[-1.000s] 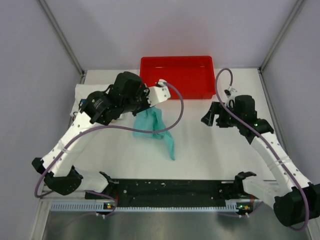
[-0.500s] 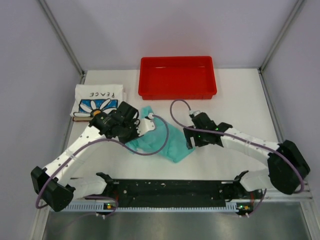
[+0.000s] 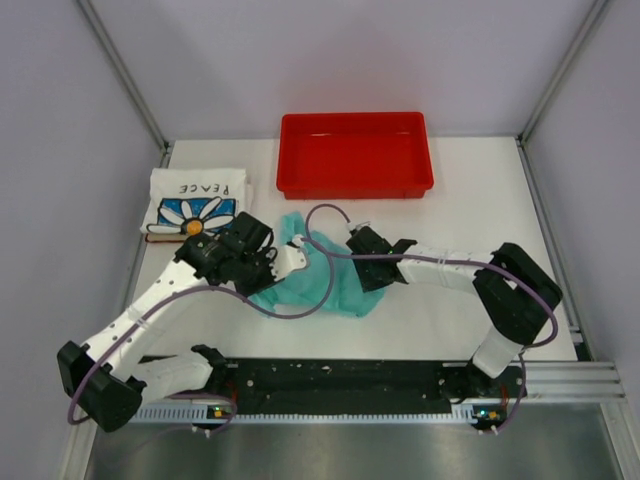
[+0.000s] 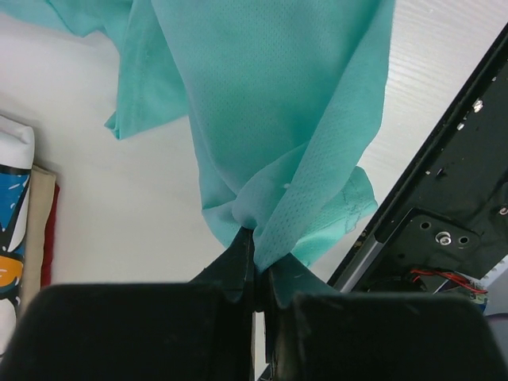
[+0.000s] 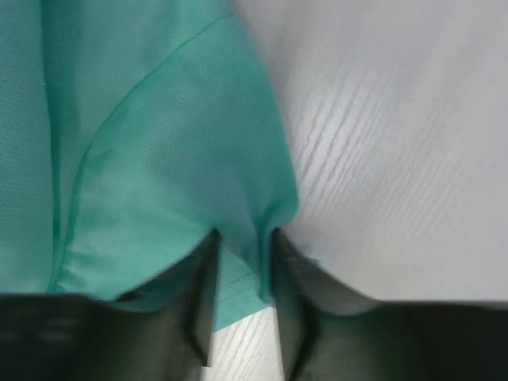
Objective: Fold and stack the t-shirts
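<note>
The teal-green t-shirt (image 3: 335, 285) lies crumpled mid-table, between both arms. My left gripper (image 3: 283, 262) is shut on a bunched fold at its left side; the left wrist view shows the cloth (image 4: 270, 103) pinched at the fingertips (image 4: 255, 238) and hanging away from them. From the right, my right gripper (image 3: 358, 258) is down on the shirt's right edge. Its fingers (image 5: 244, 238) have closed in on a fold of the hem (image 5: 159, 143). The white daisy-print t-shirt (image 3: 197, 200) lies folded at the back left, with its edge (image 4: 12, 198) visible in the left wrist view.
A red plastic tray (image 3: 355, 188) stands at the back centre, just beyond the teal shirt. A black rail (image 3: 340, 380) runs along the near edge between the arm bases and shows in the left wrist view (image 4: 444, 198). Grey walls enclose both sides.
The left gripper has lowered the teal shirt from near the tray onto the table. The right arm swung in from the right, came down on the shirt's right edge and closed its jaws.
</note>
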